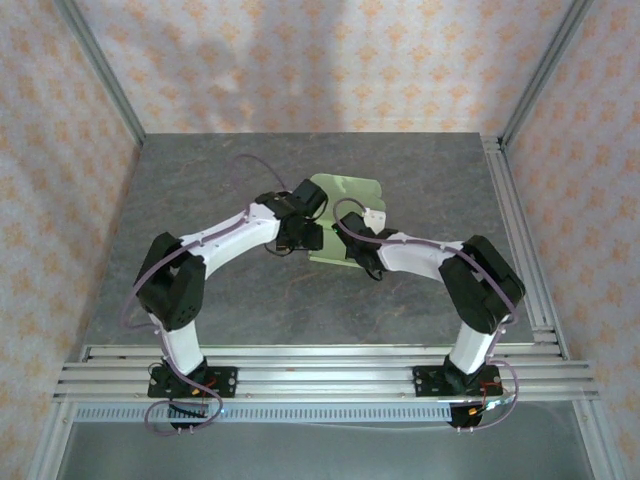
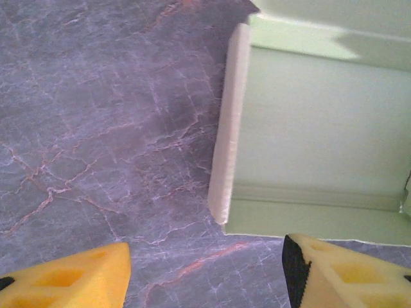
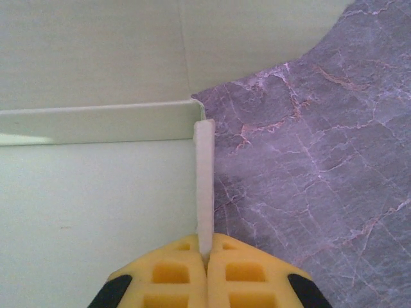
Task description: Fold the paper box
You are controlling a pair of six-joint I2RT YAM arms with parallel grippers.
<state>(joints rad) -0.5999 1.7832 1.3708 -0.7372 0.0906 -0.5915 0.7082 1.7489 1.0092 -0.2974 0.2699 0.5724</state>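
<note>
While my right gripper [image 3: 205, 256] is clamped tight on the end flap [image 3: 204, 186] of the paper box [image 1: 350, 195], the thin card stands on edge and runs straight out ahead of my fingertips. I judge that this pinch is what holds the flap vertical, so that its far end meets the long wall [image 3: 96, 123] at a square corner just ahead of the hand. To the left of those fingers lies the pale green floor panel [image 3: 96, 212]. To their right is the grey marbled tabletop [image 3: 321, 160]. Beyond the long wall, more of the card lies flat, so the lid part looks unfolded.

My left gripper [image 2: 205, 279] is spread wide and grasps nothing. Its two yellow fingertips [image 2: 70, 276] sit apart over the tabletop, just short of the box's near corner. Ahead of that hand and a little to its right, the opposite end flap [image 2: 228, 122] is also raised, with the floor panel beyond it on the right. I take it the open hand is moving there to brace or pinch that side, since thin card tends to spring back down. From above, the box sits between and just past both hands, at mid-table.
</note>
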